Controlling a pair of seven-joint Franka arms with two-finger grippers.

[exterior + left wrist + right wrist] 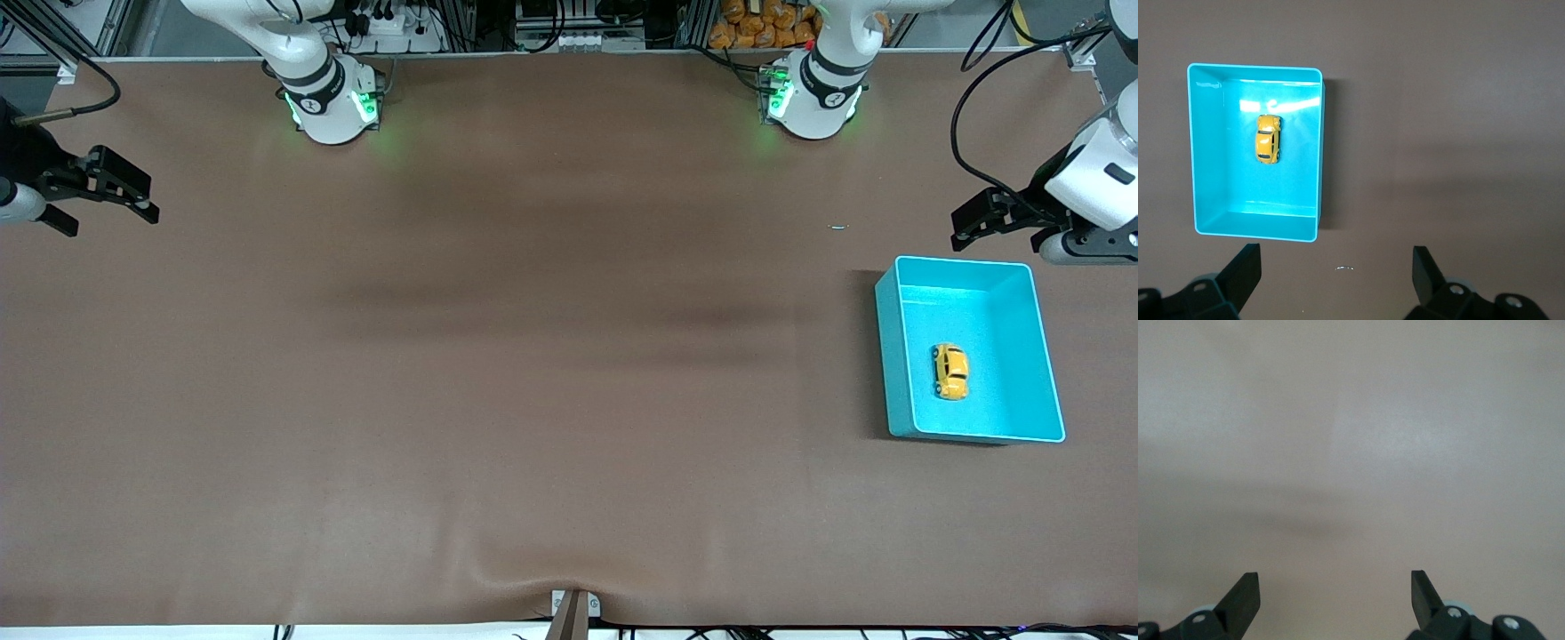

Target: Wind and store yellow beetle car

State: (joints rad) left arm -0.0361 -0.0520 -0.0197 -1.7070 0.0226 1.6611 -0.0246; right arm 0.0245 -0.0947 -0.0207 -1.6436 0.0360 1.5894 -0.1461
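Observation:
The yellow beetle car (949, 371) (1267, 139) lies on its wheels on the floor of the turquoise bin (889, 356) (1205, 200), toward the left arm's end of the table. My left gripper (969, 222) (1336, 267) hangs open and empty above bare table just beside the bin's rim that faces the robot bases. My right gripper (133, 197) (1335, 590) is open and empty too, held above bare table at the right arm's end, well away from car and bin.
A small silvery curved scrap (838, 227) (1344, 268) lies on the brown mat beside the bin, below the left gripper. Both robot bases (331, 98) (811, 93) stand along the table's edge farthest from the front camera.

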